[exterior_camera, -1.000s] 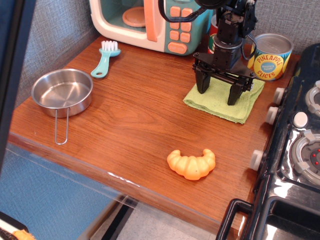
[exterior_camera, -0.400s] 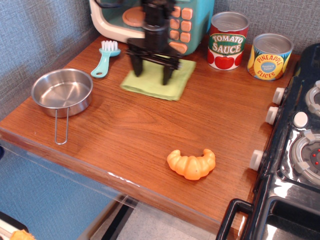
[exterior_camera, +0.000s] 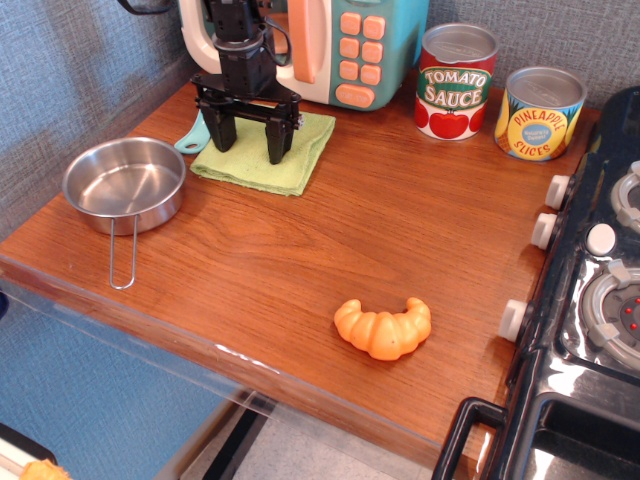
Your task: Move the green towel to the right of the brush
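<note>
Towel placement against the brush (exterior_camera: 189, 137) was what the coming move hung on: the green towel (exterior_camera: 268, 152) lay directly under the gripper (exterior_camera: 247, 143), spreading mostly to the right of the fingers (exterior_camera: 277, 142), while only the teal handle end showed just left of them, touching or slightly overlapped by the cloth edge. Both fingers stood spread apart, tips pressed on the fabric, pinching nothing visible. Arm hung vertically before the toy microwave (exterior_camera: 345, 45).

Bright, even indoor light, soft short shadows under the pan (exterior_camera: 125, 183) and croissant (exterior_camera: 384, 327), small glare streak on the counter (exterior_camera: 330, 250) front edge, sharp focus, no blur
</note>
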